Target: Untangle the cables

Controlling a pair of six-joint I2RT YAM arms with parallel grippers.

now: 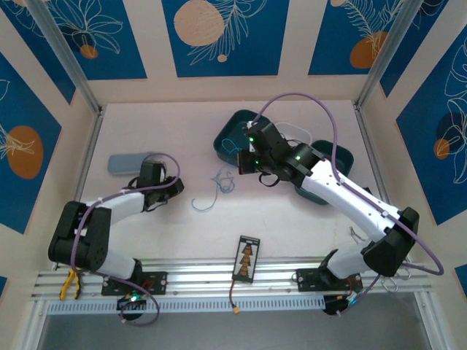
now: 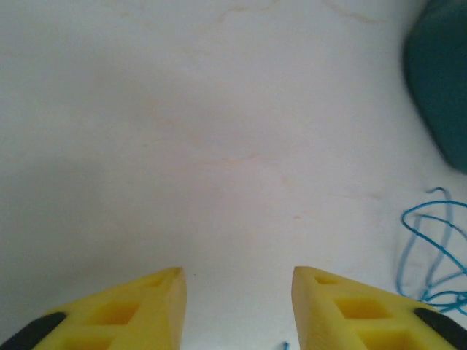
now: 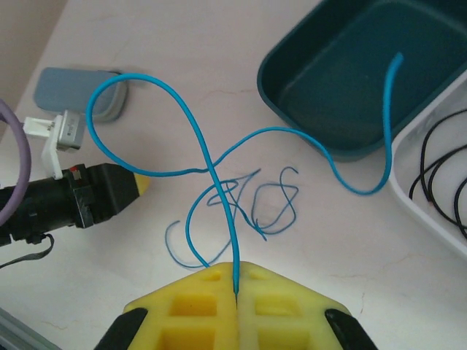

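Blue leaf-print walls (image 1: 248,44) — white table (image 1: 160,124)

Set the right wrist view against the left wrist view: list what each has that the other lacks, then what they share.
Right wrist view, not the left wrist view: the right hand shut on a blue cable, black cables in a white tray, and a grey-blue lid.
Left wrist view, not the right wrist view: the left hand with both yellow fingertips apart, nothing between them.
Both: the teal tray, the loose blue cables and the pale table.
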